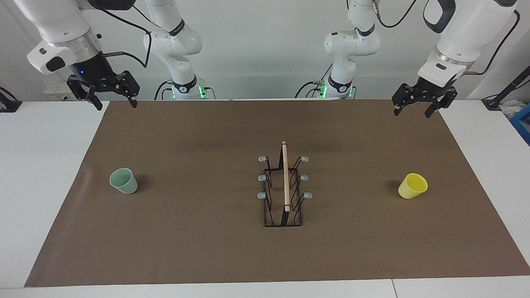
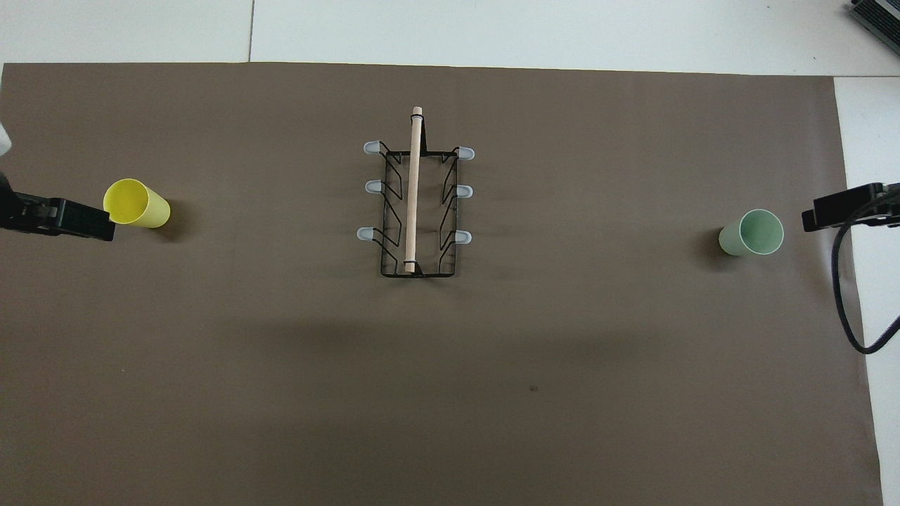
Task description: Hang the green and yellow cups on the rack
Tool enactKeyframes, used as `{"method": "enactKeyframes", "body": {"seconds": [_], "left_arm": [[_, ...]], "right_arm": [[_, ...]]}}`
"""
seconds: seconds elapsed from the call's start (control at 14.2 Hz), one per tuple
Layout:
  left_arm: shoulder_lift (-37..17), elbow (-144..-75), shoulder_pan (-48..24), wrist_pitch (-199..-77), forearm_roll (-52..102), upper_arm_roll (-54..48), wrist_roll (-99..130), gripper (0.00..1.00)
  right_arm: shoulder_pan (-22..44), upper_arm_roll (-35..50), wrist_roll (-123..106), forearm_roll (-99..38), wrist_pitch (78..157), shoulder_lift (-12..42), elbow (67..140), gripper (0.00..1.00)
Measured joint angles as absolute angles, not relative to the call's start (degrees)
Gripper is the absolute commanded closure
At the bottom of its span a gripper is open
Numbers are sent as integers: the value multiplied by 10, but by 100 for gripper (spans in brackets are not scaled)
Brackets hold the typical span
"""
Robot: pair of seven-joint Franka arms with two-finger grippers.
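The black wire rack (image 1: pixel 283 215) (image 2: pixel 416 270), with a wooden rod along its top and grey-tipped prongs, stands mid-mat. A pale green cup (image 1: pixel 124 182) (image 2: pixel 749 233) stands mouth up toward the right arm's end of the table. Toward the left arm's end a yellow cup (image 1: pixel 412 186) (image 2: pixel 138 204) stands the same way. My right gripper (image 1: pixel 116 105) hangs open and empty in the air over the mat's right side. My left gripper (image 1: pixel 413 112) is likewise open, raised over the mat's left side. Neither touches a cup.
A brown mat (image 1: pixel 207 248) covers most of the white table (image 1: pixel 41 165). A black cable (image 2: pixel 844 309) loops down from the right arm. A blue box (image 1: pixel 523 124) sits at the table's edge by the left arm.
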State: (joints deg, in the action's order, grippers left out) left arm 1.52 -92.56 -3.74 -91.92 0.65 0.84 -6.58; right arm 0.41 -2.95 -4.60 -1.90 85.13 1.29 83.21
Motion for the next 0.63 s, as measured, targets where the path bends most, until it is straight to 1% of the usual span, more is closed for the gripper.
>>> {"method": "enactKeyframes", "body": {"seconds": [0.63], "left_arm": [[15, -926, -37, -914, 7, 8, -66, 0]], "right_arm": [[4, -29, -46, -19, 851, 13, 832, 0]]}}
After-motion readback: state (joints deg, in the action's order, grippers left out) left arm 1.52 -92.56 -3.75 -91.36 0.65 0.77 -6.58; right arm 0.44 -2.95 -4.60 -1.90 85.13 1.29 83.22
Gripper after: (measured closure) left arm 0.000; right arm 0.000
